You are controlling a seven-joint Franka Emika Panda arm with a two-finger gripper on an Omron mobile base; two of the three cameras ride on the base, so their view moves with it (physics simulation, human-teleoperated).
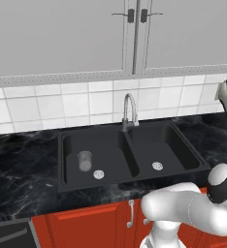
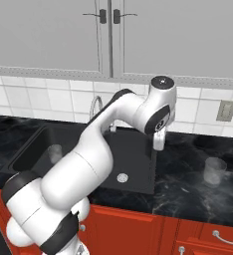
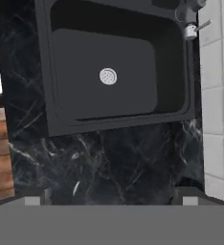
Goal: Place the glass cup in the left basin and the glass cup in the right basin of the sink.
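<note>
Black marble-patterned counter [image 1: 23,164] surrounds the matte double-bowl sink [image 1: 130,181], where a curved chrome tap [image 1: 129,110] rises behind the central divider. One glass cup [image 1: 85,161] stands upright on the floor of the left basin [image 1: 113,157], close to its outer wall and just beside the round silver drain [image 1: 99,174]. The right basin [image 1: 176,150] holds nothing but its own drain [image 1: 157,165]. A second glass cup [image 2: 214,171] stands upright on the counter well to the right of the sink, below a wall socket [image 2: 226,110] set in the white tiles [image 1: 47,104]. The white arm reaches out over the right-hand side of the sink, its hand pointing straight down above the counter edge beside the right basin. The gripper [image 3: 112,197] hangs with its jaws spread to their widest, one dark fingertip [image 3: 32,197] at each side of the hand view and bare counter between them; it holds nothing. Grey wall cabinets [image 1: 62,34] close off the scene above, red cabinet doors [image 1: 96,225] below.
</note>
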